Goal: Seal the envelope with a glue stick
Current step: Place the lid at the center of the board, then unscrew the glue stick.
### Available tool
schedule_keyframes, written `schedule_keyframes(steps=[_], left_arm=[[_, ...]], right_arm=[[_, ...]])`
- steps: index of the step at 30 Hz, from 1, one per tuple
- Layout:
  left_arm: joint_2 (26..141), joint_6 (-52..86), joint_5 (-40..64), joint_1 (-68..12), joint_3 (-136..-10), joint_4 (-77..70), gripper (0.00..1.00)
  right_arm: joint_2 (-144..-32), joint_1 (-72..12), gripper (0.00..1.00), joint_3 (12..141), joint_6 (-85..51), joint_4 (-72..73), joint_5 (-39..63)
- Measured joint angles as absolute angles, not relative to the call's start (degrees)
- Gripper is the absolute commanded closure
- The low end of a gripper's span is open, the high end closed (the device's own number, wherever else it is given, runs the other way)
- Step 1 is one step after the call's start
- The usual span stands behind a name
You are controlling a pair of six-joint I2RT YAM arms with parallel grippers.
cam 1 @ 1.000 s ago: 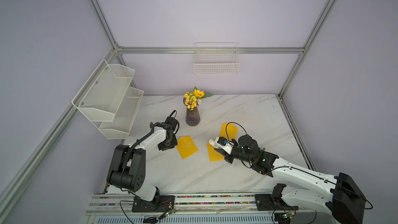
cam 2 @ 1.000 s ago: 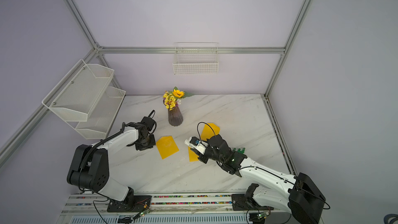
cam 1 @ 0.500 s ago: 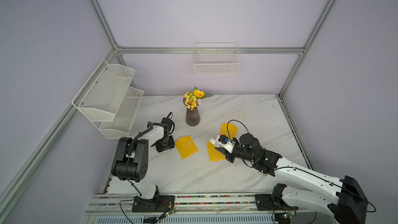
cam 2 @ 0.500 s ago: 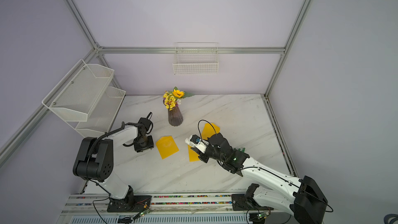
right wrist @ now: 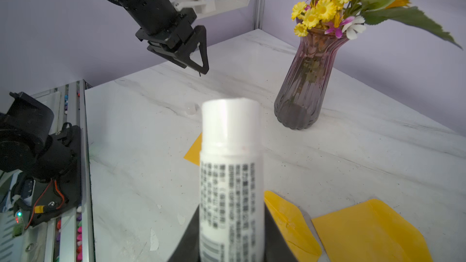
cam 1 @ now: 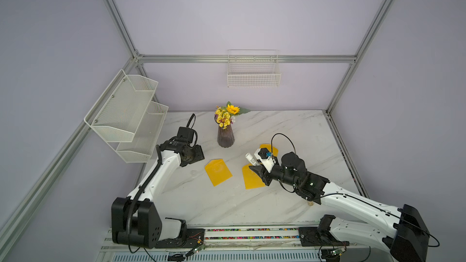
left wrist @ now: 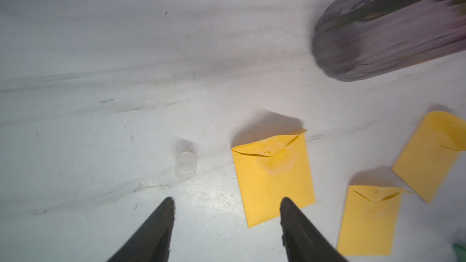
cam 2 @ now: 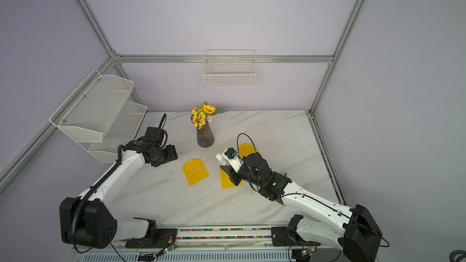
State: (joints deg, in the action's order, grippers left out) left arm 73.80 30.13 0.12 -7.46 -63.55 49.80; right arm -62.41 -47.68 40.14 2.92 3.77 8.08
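Near the middle envelope [cam 1: 251,181], your right end effector [right wrist: 232,218] grips the glue stick [right wrist: 230,147], left end effector [left wrist: 227,200] gapes empty; next, likely hand the stick to the left end effector

Vase [cam 1: 225,137] at the bench's [cam 1: 297,127] back middle, leftmost envelope [cam 1: 218,172] in front of it, cap [left wrist: 186,165] just left of that, middle envelope [cam 1: 252,181] further right, glue stick [cam 1: 250,158] aloft near it, rightmost envelope [cam 1: 274,149] behind, rack [cam 1: 126,112] on left wall, basket [cam 1: 253,79] on back wall.

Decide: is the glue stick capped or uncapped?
Uncapped: the glue stick shows a bare end; a clear cap stands apart on the table.
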Motion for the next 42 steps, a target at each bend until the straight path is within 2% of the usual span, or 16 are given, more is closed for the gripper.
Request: schedule_keyframes(steps=[5, 6, 11, 14, 22, 30, 37, 38, 42], left_arm=[[62.6, 29.3, 12.6, -7.7, -63.6, 43.0, 0.38], [60.4, 29.5, 16.0, -7.9, -62.6, 39.9, 0.41], [50.9, 31.1, 28.8, -10.2, -53.4, 18.6, 0.41], [46.9, 32.0, 32.3, -12.6, -47.0, 3.4, 0.41], [45.9, 32.3, 35.3, -21.3, -45.4, -18.1, 0.41], [49.6, 32.3, 36.0, -32.9, -50.8, -22.3, 0.41], [54.5, 32.4, 36.1, -36.6, -55.0, -22.9, 0.41], [55.0, 32.3, 36.1, -36.8, -55.3, -22.8, 0.44], [56.7, 30.4, 44.7, -37.3, -56.1, -22.4, 0.45]], right_arm=[[-62.1, -47.7, 1.0, 40.1, -1.1, 8.3, 9.0], [-61.8, -47.7, 1.0, 40.1, -1.7, 9.2, 9.2], [-58.5, -47.7, 1.0, 40.1, -4.0, 12.8, 11.1], [-55.5, -47.7, 1.0, 40.1, -5.2, 14.9, 12.8], [-52.5, -47.7, 1.0, 41.5, -8.8, 20.1, 21.1], [-54.8, -47.7, 1.0, 45.5, -12.7, 24.1, 28.8], [-55.3, -47.7, 1.0, 45.9, -15.9, 27.1, 31.0], [-55.3, -47.7, 1.0, 45.9, -16.3, 27.5, 31.1], [-55.3, -47.7, 1.0, 45.9, -17.8, 29.2, 31.4]])
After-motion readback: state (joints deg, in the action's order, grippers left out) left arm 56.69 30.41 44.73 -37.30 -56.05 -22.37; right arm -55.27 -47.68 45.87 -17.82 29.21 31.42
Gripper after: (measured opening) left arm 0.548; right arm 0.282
